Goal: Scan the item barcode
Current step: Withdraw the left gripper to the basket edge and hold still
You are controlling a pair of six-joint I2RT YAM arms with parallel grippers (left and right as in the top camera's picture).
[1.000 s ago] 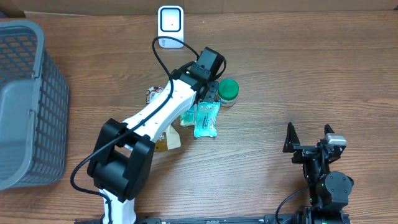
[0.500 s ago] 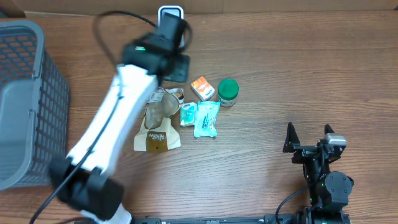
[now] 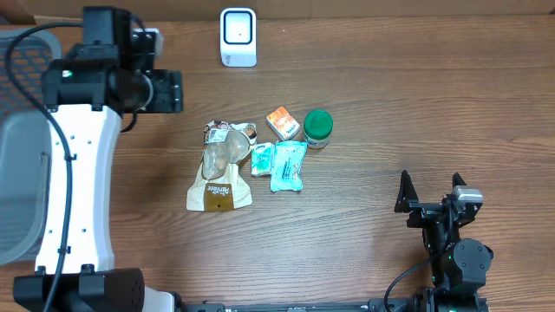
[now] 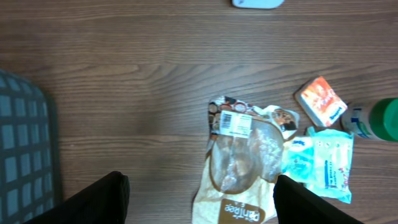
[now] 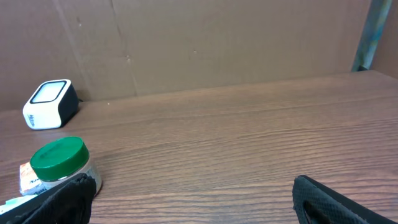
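While left claw (image 4: 202, 188) and right claw (image 5: 194, 198) gape empty, the left arm (image 3: 82, 173) half-hides the basket (image 3: 19, 173).

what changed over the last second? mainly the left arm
The left arm swung off the item cluster, past the scanner, to the back-left by the basket. The left gripper is now open and empty. The orange packet, hidden under it before, now shows. Unchanged: brown bag, teal packets, green-lidded jar, and the right gripper, parked open.
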